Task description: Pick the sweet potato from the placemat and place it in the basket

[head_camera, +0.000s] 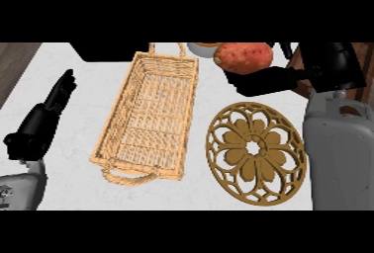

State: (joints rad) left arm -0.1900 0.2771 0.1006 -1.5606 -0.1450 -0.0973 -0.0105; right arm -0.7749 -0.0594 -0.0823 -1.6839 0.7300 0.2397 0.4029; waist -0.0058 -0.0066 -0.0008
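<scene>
Grey right forearm rises to the right hand (266,79), curled under the sweet potato (243,57); carry it left, lower over the basket (150,118), then release. Left hand (55,101) rests open.

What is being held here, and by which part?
The right hand holds the sweet potato from underneath, off the placemat; the left hand holds nothing.

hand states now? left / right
Left hand: open, fingers straight, resting at the view's left, holding nothing.
Right hand: shut on the sweet potato, lifted beside the basket.
</scene>
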